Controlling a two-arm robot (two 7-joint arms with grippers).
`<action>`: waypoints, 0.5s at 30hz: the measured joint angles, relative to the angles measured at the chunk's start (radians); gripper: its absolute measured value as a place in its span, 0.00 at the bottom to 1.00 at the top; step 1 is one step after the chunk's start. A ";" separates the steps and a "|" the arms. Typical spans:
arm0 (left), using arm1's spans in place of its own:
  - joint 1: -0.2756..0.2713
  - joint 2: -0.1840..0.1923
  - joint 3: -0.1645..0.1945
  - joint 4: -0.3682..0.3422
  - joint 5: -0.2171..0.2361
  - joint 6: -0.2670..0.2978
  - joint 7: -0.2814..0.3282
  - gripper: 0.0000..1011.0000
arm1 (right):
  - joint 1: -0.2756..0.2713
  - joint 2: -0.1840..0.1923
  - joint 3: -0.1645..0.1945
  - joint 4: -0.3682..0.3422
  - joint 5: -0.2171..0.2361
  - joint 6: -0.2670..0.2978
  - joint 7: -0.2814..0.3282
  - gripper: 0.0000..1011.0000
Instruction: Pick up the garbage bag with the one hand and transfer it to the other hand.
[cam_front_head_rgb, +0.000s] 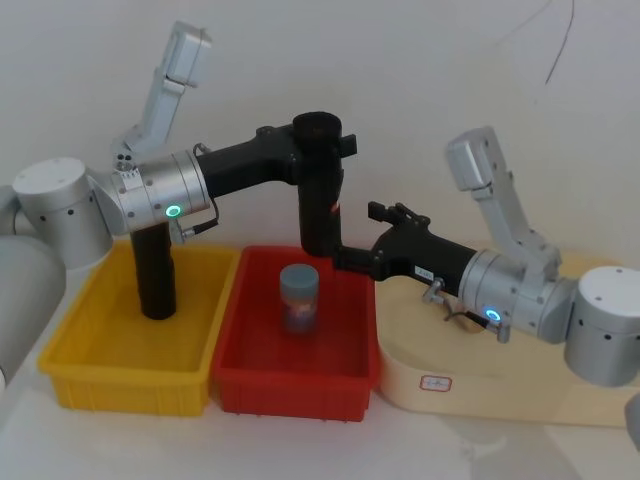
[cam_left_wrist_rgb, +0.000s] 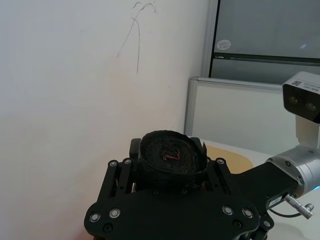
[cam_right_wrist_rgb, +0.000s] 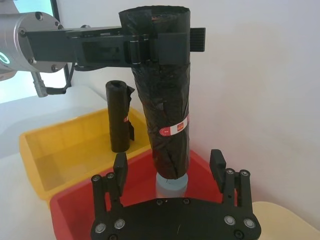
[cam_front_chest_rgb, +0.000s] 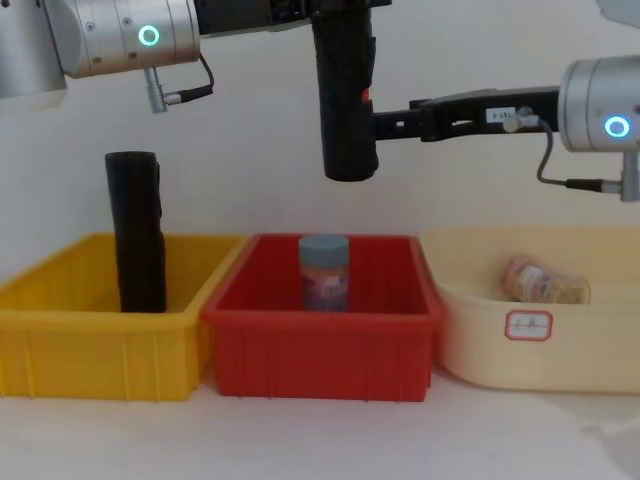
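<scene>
The garbage bag is a tall black roll hanging upright in the air above the red bin. My left gripper, on the teal-ringed arm, is shut on the roll near its top. My right gripper, on the blue-ringed arm, reaches in from the right at the roll's lower end. In the right wrist view its fingers stand open on either side of the roll's bottom, apart from it. The chest view shows the roll well clear of the bins.
A second black roll stands in the yellow bin at the left. A blue-lidded jar stands in the red bin under the held roll. At the right, a cream bin holds a jar lying on its side.
</scene>
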 joint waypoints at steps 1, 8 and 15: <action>0.000 0.000 0.000 0.000 0.000 0.000 0.000 0.56 | 0.004 -0.002 -0.003 0.004 -0.001 -0.002 -0.001 0.99; 0.000 0.000 0.000 0.000 0.000 0.000 0.000 0.56 | 0.022 -0.011 -0.015 0.026 -0.003 -0.010 -0.002 0.99; 0.000 0.000 0.000 0.000 0.000 0.000 0.000 0.56 | 0.042 -0.021 -0.028 0.057 -0.004 -0.020 -0.002 0.99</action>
